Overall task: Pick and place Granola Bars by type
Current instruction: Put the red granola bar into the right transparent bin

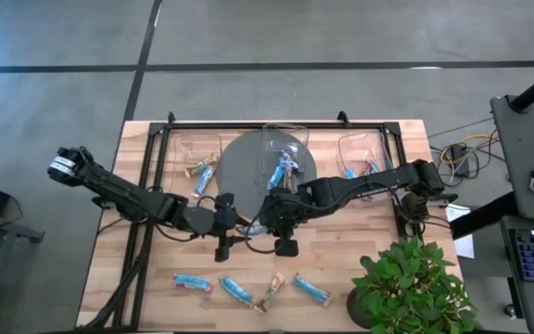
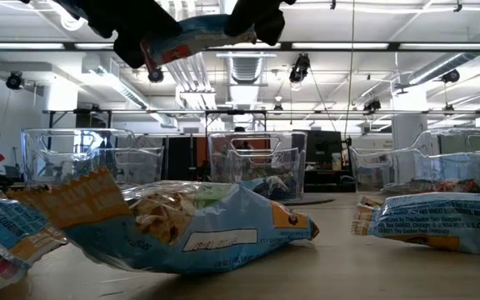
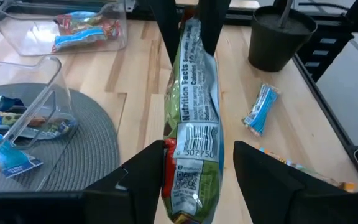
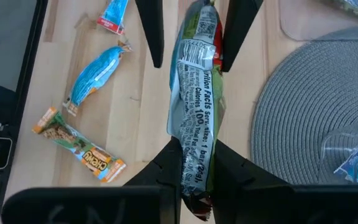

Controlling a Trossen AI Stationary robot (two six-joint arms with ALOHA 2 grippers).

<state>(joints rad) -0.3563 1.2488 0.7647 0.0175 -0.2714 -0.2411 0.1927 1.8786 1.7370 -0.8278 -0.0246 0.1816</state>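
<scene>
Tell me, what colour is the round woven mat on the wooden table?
The round woven mat is grey; the right wrist view shows it best.

Held bar [image 3: 191,124]: was silver-green, red-edged — black print, barcode
Loose bars [image 4: 92,73]: were bright blue
Chewy bar [image 4: 79,146]: was tan-orange, green
Round mat [image 1: 248,167]: was grey
Table [image 1: 360,250]: was pale wood
Tools [image 3: 194,177]: were black

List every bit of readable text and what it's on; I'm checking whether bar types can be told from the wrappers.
"Nutrition Facts", "Calories 100": held bar, between the left gripper and right gripper.
"307750", beside the barcode: same bar.
"CHEWY": tan bar on the table.
Small print on the blue bars in the low view: too blurred to read.
</scene>
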